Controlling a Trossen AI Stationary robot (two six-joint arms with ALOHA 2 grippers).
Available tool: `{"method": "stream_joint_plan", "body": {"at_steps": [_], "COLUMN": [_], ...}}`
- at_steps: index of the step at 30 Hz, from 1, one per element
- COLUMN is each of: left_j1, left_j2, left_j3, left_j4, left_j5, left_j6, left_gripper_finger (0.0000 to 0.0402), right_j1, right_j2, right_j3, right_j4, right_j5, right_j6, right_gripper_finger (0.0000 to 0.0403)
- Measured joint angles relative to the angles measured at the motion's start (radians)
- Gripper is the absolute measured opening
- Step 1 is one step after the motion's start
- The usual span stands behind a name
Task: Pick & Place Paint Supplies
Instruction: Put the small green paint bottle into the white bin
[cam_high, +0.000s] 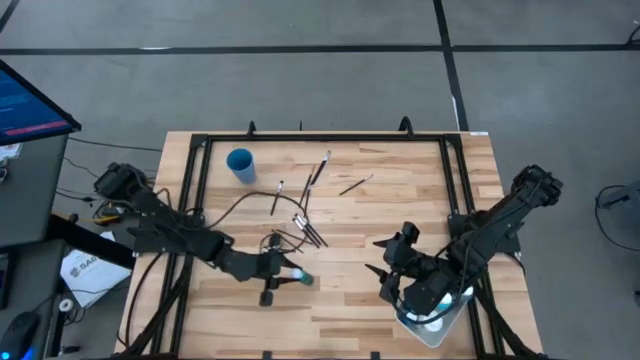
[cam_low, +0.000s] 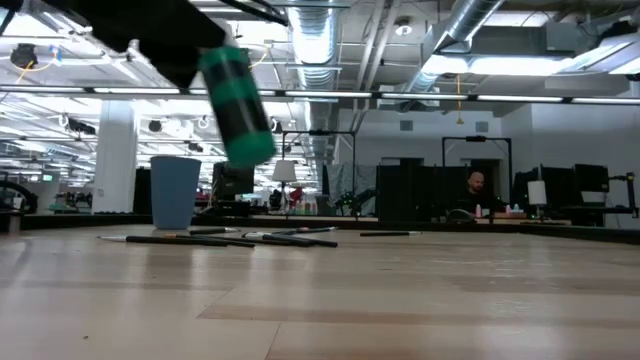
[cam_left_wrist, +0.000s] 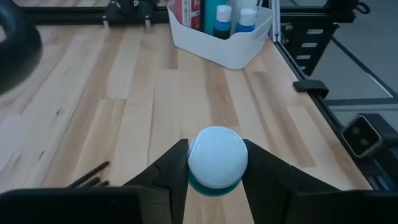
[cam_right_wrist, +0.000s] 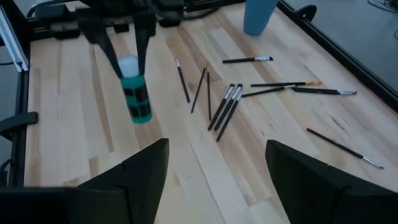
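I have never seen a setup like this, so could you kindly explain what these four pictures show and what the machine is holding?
It is a robot with two dark arms at a wooden table. One picture looks straight down, one looks level across the tabletop, and two come from cameras on the wrists. The left gripper holds a teal paint bottle by its pale cap, lifted above the wood. The right gripper is open and empty, waiting near the white tray, which already holds several bottles. Thin dark paintbrushes lie scattered mid-table, and a blue cup stands at the far side.
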Motion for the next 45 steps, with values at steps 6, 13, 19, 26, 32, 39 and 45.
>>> {"method": "stream_joint_plan", "body": {"at_steps": [6,13,19,26,32,39,45], "left_j1": [0.046,0.093,0.108,0.106,0.106,0.106,0.103], "left_j2": [0.131,0.214,0.268,0.294,0.285,0.285,0.275], "left_j3": [0.121,0.169,0.170,0.170,0.170,0.170,0.170], "left_j4": [0.002,0.000,-0.004,-0.006,-0.009,-0.018,-0.039], "left_j5": [0.010,0.084,0.096,0.104,0.119,0.119,0.130], "left_j6": [0.010,-0.003,-0.047,-0.047,-0.023,-0.023,0.007], "left_gripper_finger": [0.0117,0.0118,0.0118,0.0118,0.0136,0.0176,0.0199], "right_j1": [-0.012,-0.012,-0.014,-0.029,-0.061,-0.077,-0.078], "right_j2": [0.000,0.000,0.016,0.034,0.048,0.047,0.047], "right_j3": [0.000,0.000,0.000,-0.001,-0.001,0.000,0.000], "right_j4": [-0.001,-0.006,-0.007,-0.002,0.001,0.009,0.043], "right_j5": [0.000,-0.023,-0.028,-0.054,-0.102,-0.127,-0.133], "right_j6": [0.000,0.000,0.000,0.000,0.000,-0.008,-0.018], "right_gripper_finger": [0.0260,0.0260,0.0260,0.0260,0.0260,0.0260,0.0260]}}
